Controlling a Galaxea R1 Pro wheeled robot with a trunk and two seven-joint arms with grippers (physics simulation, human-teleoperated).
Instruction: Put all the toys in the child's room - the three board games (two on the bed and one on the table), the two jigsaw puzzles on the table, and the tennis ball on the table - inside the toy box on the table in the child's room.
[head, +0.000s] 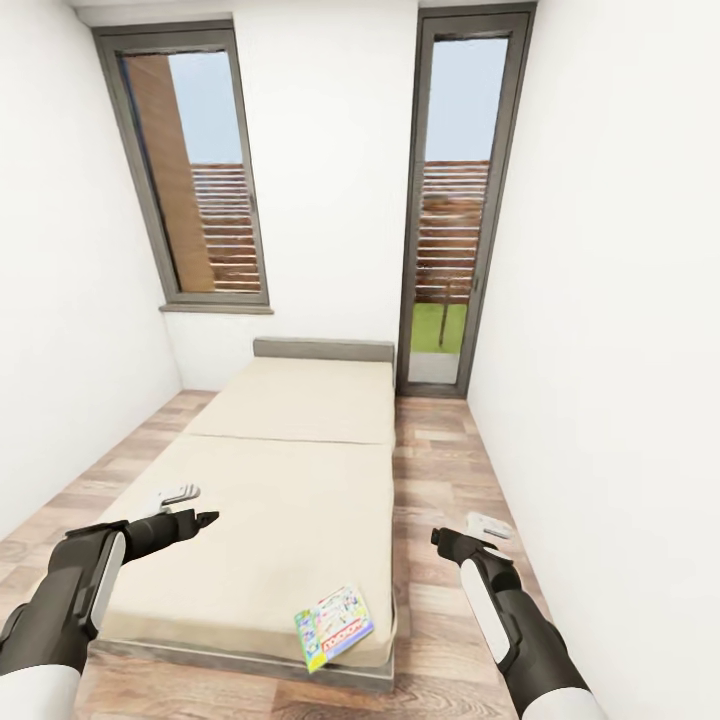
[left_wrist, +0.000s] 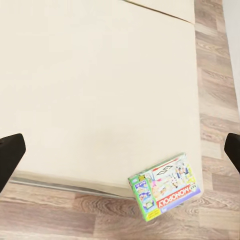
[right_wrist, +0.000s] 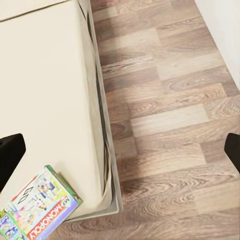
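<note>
One board game (head: 335, 627), a bright green, blue and red printed box, lies on the near right corner of the bed (head: 290, 470), overhanging its edge a little. My left gripper (head: 205, 518) hovers open over the bed's near left part, well left of the game. Over the wood floor right of the bed, my right gripper (head: 440, 537) is open and empty. The left wrist view has the board game (left_wrist: 165, 187) on the bed (left_wrist: 90, 75) corner. The right wrist view has the board game (right_wrist: 37, 207) beside the bed (right_wrist: 40, 75) edge. The table, toy box, jigsaw puzzles and tennis ball are out of view.
The bed runs away from me to a low grey headboard (head: 322, 349) under the back wall. A tall window (head: 190, 170) is at the back left and a glazed door (head: 455, 210) at the back right. Wood floor (head: 440, 470) runs between the bed and the right wall.
</note>
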